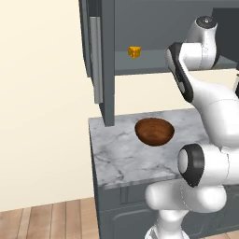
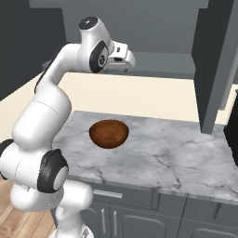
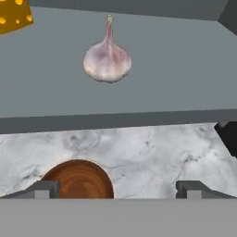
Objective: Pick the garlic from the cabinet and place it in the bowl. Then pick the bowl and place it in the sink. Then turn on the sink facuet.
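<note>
Hand view, garlic (image 3: 107,59) on cabinet shelf (image 3: 115,92), yellow cheese wedge (image 3: 14,16) beside, gripper (image 3: 118,189) spread wide, empty

I see a glossy reddish-brown wooden bowl (image 1: 154,131) with visible grain, sitting on smooth grey-veined marble counter (image 1: 122,158). The cabinet (image 1: 106,56) looks matt dark grey, its bar handle (image 1: 96,59) brushed silver metal. The garlic (image 3: 107,60) has papery, pale skin. My arm (image 2: 45,109) is glossy white plastic.
</note>
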{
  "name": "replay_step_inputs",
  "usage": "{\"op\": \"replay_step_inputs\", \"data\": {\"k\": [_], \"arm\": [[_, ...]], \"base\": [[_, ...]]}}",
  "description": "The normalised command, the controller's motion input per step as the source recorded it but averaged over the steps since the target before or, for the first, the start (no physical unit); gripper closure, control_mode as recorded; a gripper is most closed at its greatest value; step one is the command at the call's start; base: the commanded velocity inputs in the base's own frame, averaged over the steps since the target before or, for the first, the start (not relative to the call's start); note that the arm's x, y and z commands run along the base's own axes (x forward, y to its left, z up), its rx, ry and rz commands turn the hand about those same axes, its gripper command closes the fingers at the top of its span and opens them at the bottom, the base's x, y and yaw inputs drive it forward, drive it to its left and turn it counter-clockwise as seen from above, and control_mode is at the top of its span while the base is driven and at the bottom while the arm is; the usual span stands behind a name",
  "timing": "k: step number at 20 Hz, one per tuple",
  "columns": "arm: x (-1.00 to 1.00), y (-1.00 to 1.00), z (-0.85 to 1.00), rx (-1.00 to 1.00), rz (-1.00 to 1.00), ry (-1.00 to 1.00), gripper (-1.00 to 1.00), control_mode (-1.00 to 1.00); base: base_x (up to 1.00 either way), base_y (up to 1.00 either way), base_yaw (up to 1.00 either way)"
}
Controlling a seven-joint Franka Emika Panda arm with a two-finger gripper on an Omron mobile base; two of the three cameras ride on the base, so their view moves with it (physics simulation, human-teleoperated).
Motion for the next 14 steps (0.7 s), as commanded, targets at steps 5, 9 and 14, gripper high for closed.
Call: {"op": "replay_step_inputs", "data": {"k": [5,9,14], "arm": [[0.74,-0.03,0.0,0.0,-0.01,0.0,-1.0,-1.0],[0.74,-0.11,-0.01,0.0,-0.01,0.0,-1.0,-1.0],[0.73,-0.08,-0.08,0.0,0.0,0.0,-1.0,-1.0]], "base": [[0.0,0.0,0.0],[0.0,0.0,0.0],[0.0,0.0,0.0]]}}
